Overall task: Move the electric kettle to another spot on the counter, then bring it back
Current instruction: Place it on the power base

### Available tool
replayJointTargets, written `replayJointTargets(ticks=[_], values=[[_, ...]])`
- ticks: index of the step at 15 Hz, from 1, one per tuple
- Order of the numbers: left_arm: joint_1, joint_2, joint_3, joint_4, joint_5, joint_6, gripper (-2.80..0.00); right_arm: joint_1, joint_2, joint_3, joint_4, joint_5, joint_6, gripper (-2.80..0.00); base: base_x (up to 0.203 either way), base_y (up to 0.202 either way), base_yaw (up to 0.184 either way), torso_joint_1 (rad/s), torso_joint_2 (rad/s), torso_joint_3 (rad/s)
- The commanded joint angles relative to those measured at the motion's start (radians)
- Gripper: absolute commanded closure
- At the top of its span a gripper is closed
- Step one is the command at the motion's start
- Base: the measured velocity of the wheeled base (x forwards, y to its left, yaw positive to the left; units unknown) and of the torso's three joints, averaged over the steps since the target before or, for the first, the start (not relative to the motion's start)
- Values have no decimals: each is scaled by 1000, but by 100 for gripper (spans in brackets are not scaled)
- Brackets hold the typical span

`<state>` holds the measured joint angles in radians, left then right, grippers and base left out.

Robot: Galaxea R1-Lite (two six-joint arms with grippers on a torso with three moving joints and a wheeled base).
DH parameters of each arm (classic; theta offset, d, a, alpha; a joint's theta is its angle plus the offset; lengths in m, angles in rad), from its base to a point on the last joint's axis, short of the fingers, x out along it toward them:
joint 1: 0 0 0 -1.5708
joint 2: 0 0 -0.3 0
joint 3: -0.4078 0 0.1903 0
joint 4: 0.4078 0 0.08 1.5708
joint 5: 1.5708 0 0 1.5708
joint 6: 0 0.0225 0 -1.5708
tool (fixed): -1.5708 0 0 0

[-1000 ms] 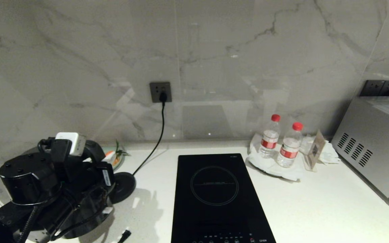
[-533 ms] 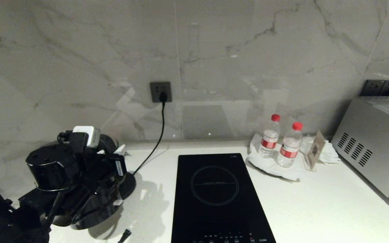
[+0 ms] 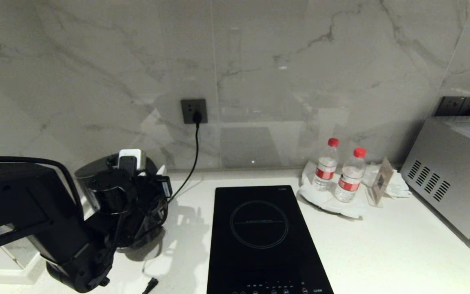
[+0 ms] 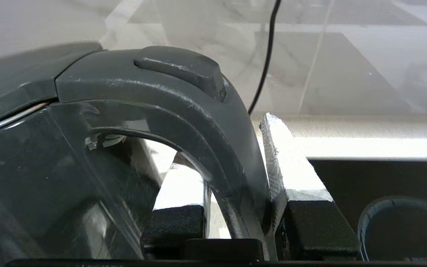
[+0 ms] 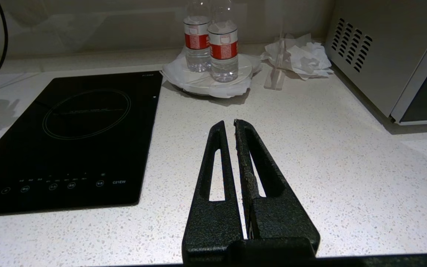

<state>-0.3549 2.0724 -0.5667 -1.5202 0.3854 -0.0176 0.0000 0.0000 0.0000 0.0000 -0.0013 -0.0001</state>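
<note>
Kettle (image 3: 96,179) is held up over the left of the table (image 3: 382,253), close to the back wall and left of the hob (image 3: 259,237); most of it is hidden behind the left arm in the head view. In the left wrist view the kettle's (image 4: 50,167) loop handle (image 4: 198,122) arches up from the glossy body, and the left gripper (image 4: 232,222) pinches that handle, one finger inside the loop and the other (image 4: 291,170) pressed against its outer side. A black cord (image 3: 192,159) runs from the wall socket (image 3: 194,110) down behind the kettle. Two bottles (image 3: 339,169) stand on white paper to the right of the hob, near a microwave (image 3: 451,179). The right gripper (image 5: 232,124) hangs over bare table to the right of the hob (image 5: 69,137), its fingers pressed together and holding nothing
</note>
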Motion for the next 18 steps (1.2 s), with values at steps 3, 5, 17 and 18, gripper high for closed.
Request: replayJointTargets(ticks=[3, 5, 17, 18], values=[[0, 158, -180, -10, 75, 16, 0, 0, 2, 0, 1, 0, -1, 0, 0, 0, 0, 0, 0, 0], [5, 197, -241, -10, 81, 33, 0, 0, 0, 0, 0, 0, -1, 0, 0, 0, 0, 0, 0, 0], [60, 291, -247, 0, 79, 52, 0, 0, 0, 0, 1, 0, -1, 0, 0, 0, 0, 0, 0, 0], [56, 282, -223, -6, 79, 50, 0, 0, 0, 0, 0, 0, -1, 0, 0, 0, 0, 0, 0, 0]])
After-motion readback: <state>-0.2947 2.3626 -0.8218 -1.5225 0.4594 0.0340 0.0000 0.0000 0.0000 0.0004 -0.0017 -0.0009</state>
